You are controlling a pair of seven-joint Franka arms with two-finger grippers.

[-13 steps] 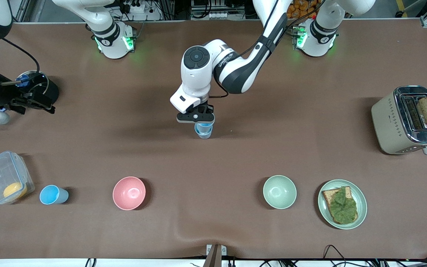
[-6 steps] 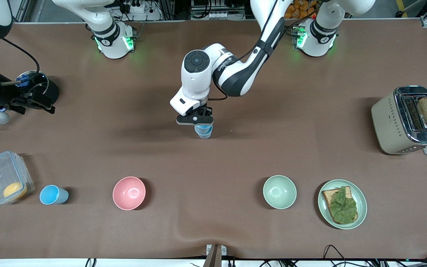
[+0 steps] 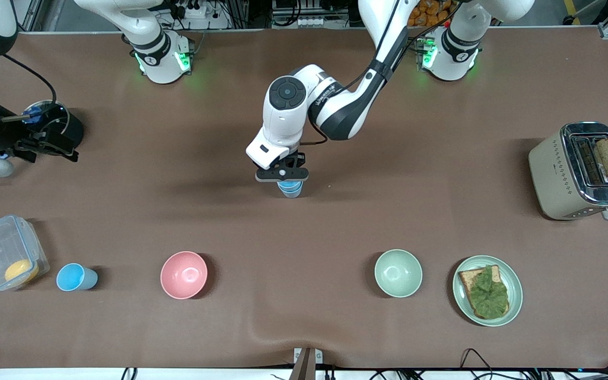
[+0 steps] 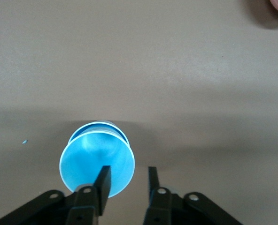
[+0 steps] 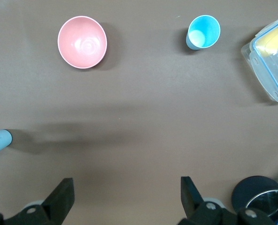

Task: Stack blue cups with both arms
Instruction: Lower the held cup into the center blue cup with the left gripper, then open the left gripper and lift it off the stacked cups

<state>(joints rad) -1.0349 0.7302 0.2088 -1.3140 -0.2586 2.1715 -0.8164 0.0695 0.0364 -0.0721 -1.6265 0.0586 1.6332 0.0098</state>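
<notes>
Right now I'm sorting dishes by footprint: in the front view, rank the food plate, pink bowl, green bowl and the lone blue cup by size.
1. food plate
2. pink bowl and green bowl, alike
3. lone blue cup

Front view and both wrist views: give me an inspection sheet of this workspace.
Surface: brown table mat, a wrinkle at its near edge.
Job's things: stacked blue cups mid-table; single blue cup beside the food container.
Clutter: pink bowl, pale green bowl, plate of toast, toaster.
Grippers: left end effector open over the stack, one finger inside the rim; right end effector open, waiting at its table end.
Cables: black ones on both arms.
Surroundings: equipment past the bases.
</notes>
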